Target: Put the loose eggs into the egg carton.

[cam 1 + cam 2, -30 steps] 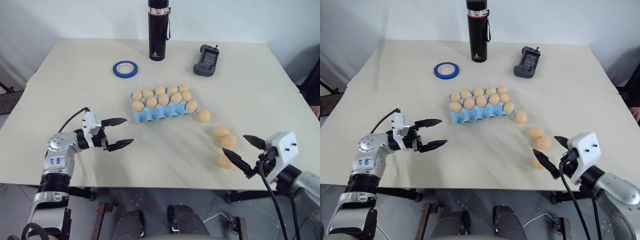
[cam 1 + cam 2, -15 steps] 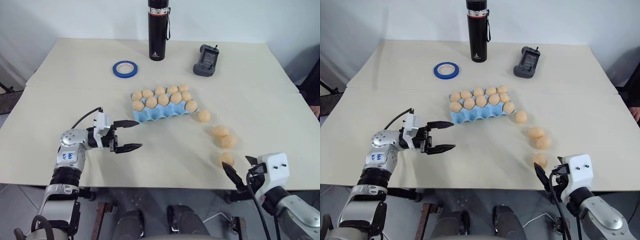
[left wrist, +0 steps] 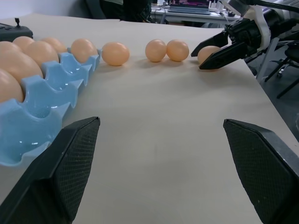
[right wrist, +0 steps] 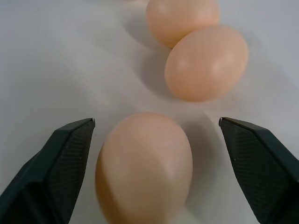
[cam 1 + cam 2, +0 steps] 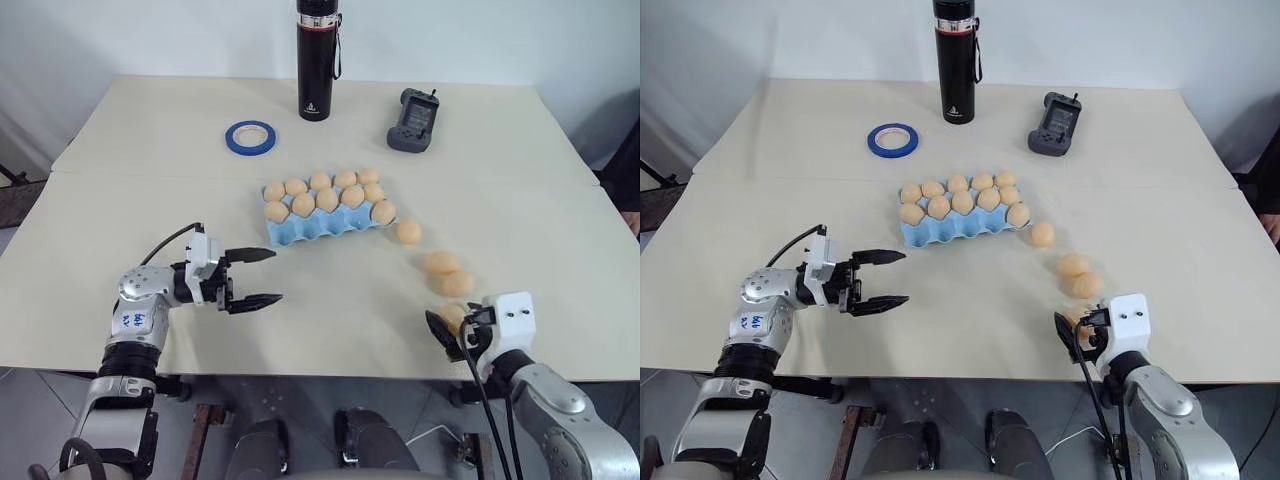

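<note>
1. Beige covers the whole surface [image 5: 150,190], the largest thing in view, with a seam running across it from its left edge to its right edge.
2. Next in size, the light-blue egg carton [image 5: 325,222] lies near the middle of the surface; 11 eggs fill its cups in the head views, and the left wrist view shows at least 1 bare cup on the side toward the near edge.
3. A black bottle [image 5: 315,60] stands upright by the far edge, roughly in line with the carton.
4. The left gripper [image 5: 252,276] sits over the near-left part of the surface, pointing toward the right edge, its 2 fingers spread wide with nothing between them; it is apart from the carton.
5. The right gripper [image 5: 1077,330] is at the near-right corner area, close to the near edge, its fingers spread on either side of the nearest loose egg [image 4: 145,165]; whether the pads touch that egg I cannot tell.
6. A dark grey handheld controller [image 5: 412,119] lies toward the far-right part of the surface, right of the bottle.
7. A blue tape ring [image 5: 250,137] lies flat toward the far edge, left of the bottle.
8. 4 loose eggs [image 5: 441,263] trail from just beside the carton's right end toward the near-right corner: 1 next to the carton, 2 touching each other farther on, and the last between the right gripper's fingers.
</note>
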